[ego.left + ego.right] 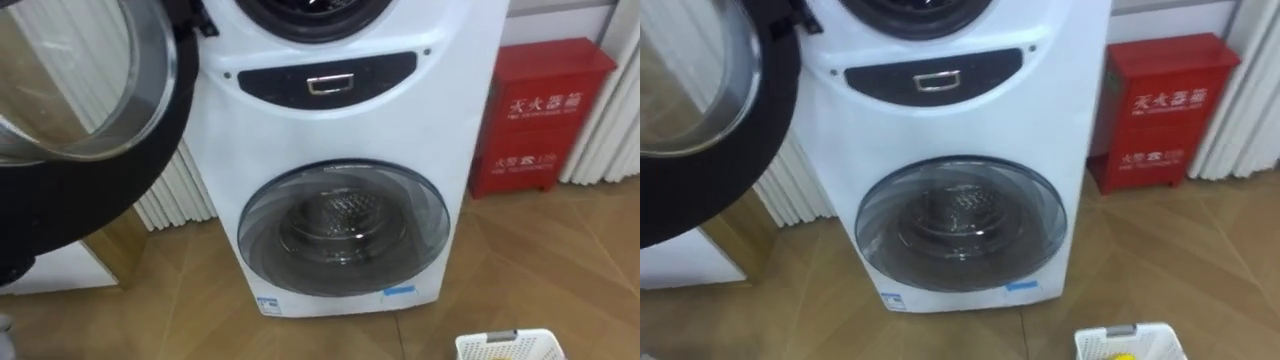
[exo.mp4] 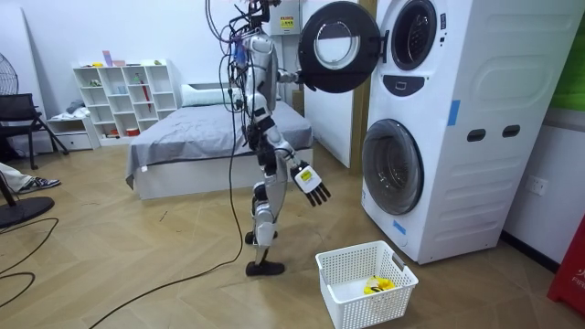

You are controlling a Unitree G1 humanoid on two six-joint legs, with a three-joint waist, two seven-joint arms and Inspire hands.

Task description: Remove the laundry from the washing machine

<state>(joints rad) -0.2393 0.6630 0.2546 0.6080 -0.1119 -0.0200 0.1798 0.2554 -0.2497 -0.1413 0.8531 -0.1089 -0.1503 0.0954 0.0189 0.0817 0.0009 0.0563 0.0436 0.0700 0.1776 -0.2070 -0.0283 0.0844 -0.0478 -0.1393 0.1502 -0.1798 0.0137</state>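
Standing on the wood floor before the stacked washing machine [image 2: 462, 119], left hand [image 2: 292, 79] raised to the edge of the swung-open upper door [image 2: 336, 46] with its grip impossible to judge, right hand [image 2: 311, 185] hanging low with fingers straight, spread and holding nothing. Just in front of the machine, a white basket [image 2: 352, 259] holding a small yellow item [image 2: 377, 286]; no telling whether clothes lie in the dark upper drum [image 2: 413, 35], bare metal behind the closed lower door [image 1: 343, 228]. Red cabinet [image 1: 550, 115] beside the machine, bed [image 2: 210, 137] behind.
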